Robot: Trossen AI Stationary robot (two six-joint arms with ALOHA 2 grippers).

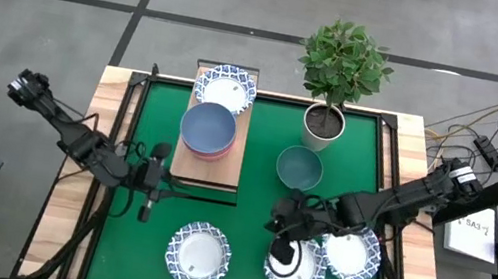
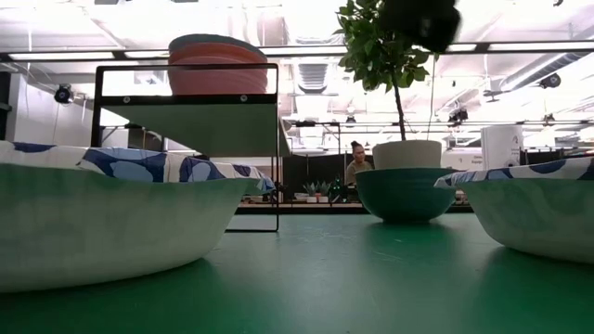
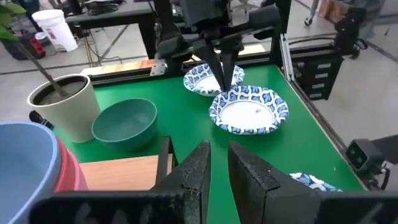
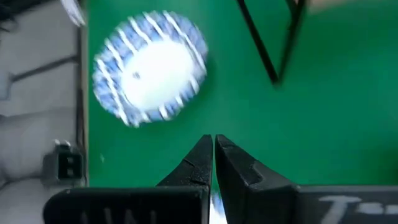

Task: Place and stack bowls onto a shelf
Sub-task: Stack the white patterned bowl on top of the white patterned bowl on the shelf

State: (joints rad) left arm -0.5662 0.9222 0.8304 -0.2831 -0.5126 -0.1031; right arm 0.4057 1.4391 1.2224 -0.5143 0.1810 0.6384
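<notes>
The shelf (image 1: 225, 161) stands on the green mat's far left part. It bears a blue bowl (image 1: 207, 128) stacked on a red one, and a blue-patterned white bowl (image 1: 225, 87) at its far end. A teal bowl (image 1: 299, 167) and three patterned bowls (image 1: 199, 254), (image 1: 300, 273), (image 1: 354, 256) rest on the mat. My left gripper (image 1: 147, 210) hovers beside the shelf's near left corner, open by a narrow gap (image 3: 219, 155), with nothing in it. My right gripper (image 1: 283, 250) is shut (image 4: 213, 146) and empty above the near middle patterned bowl (image 3: 249, 111).
A white pot (image 1: 323, 124) with a leafy plant stands at the far edge, next to the teal bowl. The shelf's black frame leg (image 4: 267, 43) shows ahead of my right gripper. Bare green mat (image 1: 251, 216) lies between the shelf and the near bowls.
</notes>
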